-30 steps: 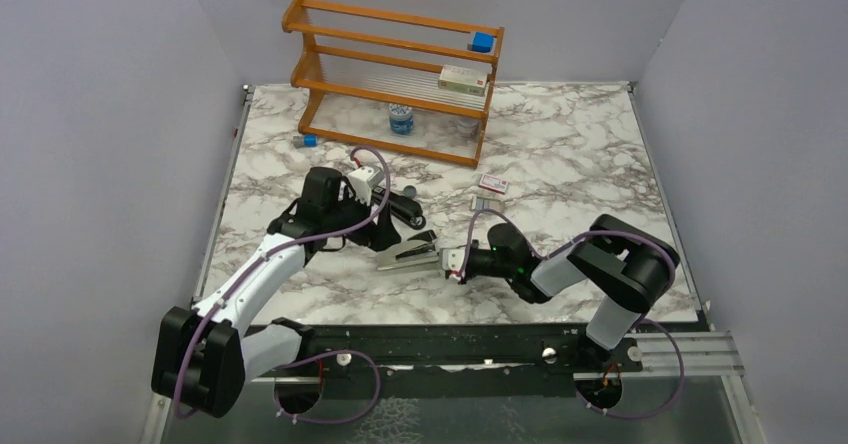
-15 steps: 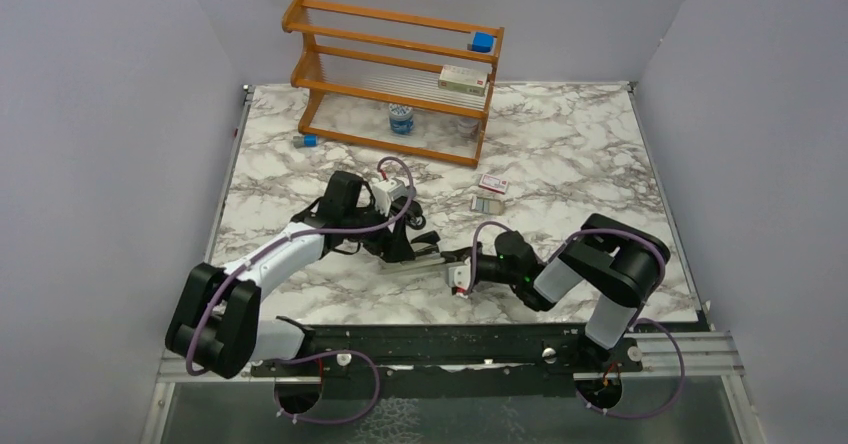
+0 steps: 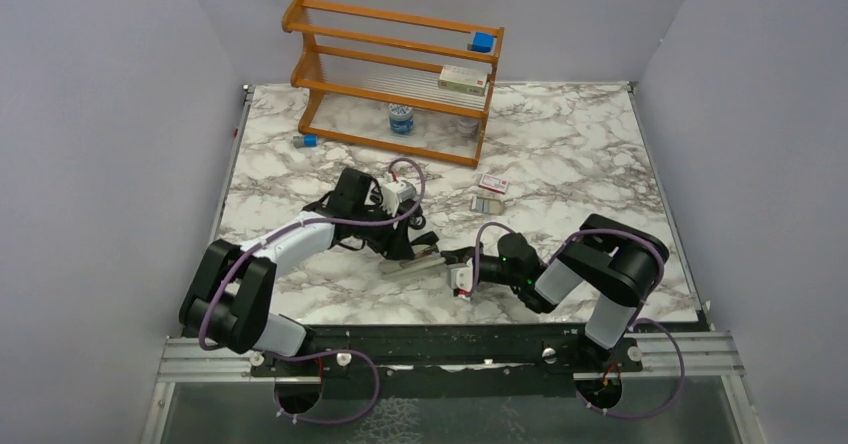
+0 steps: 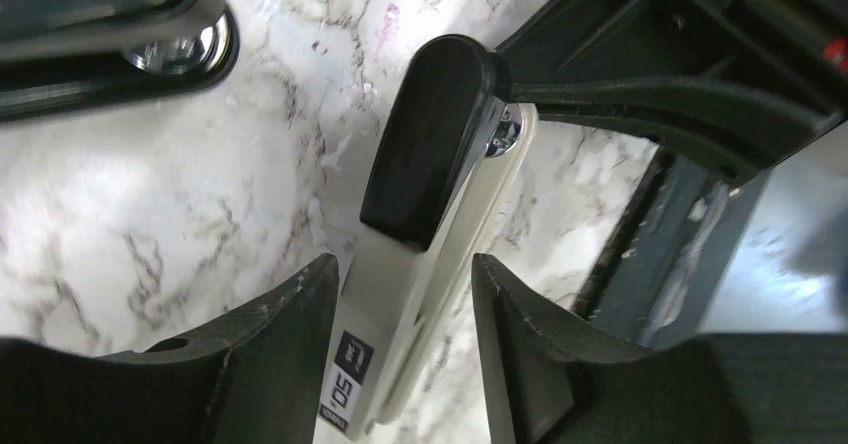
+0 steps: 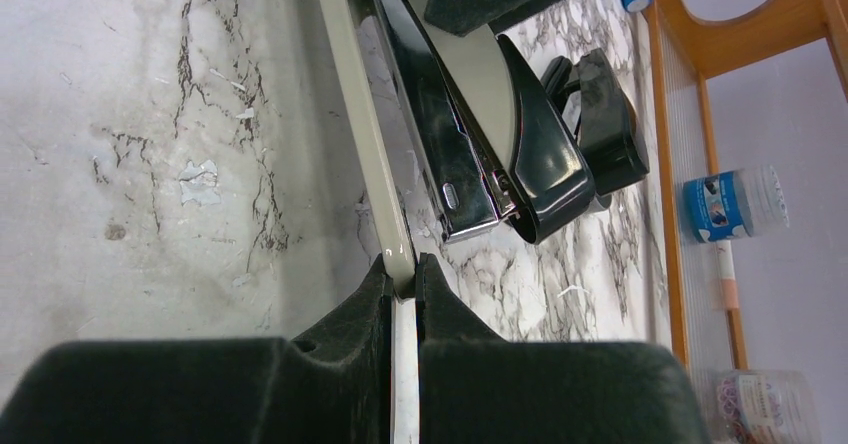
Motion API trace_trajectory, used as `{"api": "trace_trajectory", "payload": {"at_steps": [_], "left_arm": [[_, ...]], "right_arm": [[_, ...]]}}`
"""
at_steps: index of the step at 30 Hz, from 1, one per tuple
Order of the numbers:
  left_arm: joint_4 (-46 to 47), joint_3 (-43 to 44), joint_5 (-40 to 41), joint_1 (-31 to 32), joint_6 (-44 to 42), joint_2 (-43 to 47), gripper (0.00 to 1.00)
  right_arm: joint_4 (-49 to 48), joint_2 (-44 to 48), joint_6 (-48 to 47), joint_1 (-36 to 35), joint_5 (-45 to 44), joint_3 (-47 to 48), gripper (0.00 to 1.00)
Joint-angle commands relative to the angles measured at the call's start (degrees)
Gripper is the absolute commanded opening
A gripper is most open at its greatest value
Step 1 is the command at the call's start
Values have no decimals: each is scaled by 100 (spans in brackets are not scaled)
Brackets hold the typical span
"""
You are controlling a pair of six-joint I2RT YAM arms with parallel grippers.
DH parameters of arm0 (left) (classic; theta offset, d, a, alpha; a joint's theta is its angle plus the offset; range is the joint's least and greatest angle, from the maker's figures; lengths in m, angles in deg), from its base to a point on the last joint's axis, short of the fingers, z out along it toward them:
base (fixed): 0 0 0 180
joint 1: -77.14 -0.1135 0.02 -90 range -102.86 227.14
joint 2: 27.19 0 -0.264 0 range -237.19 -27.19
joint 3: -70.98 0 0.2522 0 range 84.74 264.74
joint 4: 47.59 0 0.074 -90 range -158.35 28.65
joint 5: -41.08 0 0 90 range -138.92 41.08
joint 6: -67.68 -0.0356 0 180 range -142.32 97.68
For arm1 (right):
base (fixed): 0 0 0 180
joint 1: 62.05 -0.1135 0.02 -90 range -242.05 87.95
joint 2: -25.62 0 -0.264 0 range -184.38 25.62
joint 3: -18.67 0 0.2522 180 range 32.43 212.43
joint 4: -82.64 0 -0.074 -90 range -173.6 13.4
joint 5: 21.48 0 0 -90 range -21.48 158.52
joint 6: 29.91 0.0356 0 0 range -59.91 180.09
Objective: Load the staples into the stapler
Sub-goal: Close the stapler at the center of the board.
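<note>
Left gripper (image 4: 403, 269) hung half-spread astride the stapler (image 3: 412, 262), a finger on either side, not yet clamped. Over on its right end the right gripper (image 5: 402, 267) was clenched. Its long axis ran roughly left to right across the marble table (image 3: 560, 154), between both arms. Staples (image 3: 487, 203) lay farther back, nearer the right arm, before the wooden rack (image 3: 390, 64).

The stapler (image 3: 412, 261) lay mid-table (image 3: 560, 144). The staples (image 3: 487, 204) lay behind it to the right, with a small box (image 3: 493, 183) just behind them. A rack (image 3: 360, 92) stood at the table's rear.
</note>
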Motion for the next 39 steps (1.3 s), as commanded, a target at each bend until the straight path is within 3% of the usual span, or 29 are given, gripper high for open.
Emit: {"api": "trace_trajectory", "payload": {"at_steps": [1, 8, 14, 18, 26, 39], "left_arm": [[-320, 300, -218, 259, -2636, -281, 54], [-643, 386, -195, 582, -2982, -379, 45], [-639, 338, -46, 653, -3088, -91, 17], [-632, 376, -66, 653, -3109, -51, 1], [-629, 404, 81, 653, -3122, 59, 0], [-262, 320, 531, 654, -2806, 259, 0]], "right_arm": [[-882, -94, 199, -38, -26, -11, 1], [-1054, -179, 373, -39, -131, -6, 1], [-983, -102, 365, -38, -196, 41, 2], [-801, -17, 307, -39, -157, 48, 17], [-251, 633, 440, -40, -205, 16, 41], [1217, 2145, 1443, -46, 2, -181, 46]]}}
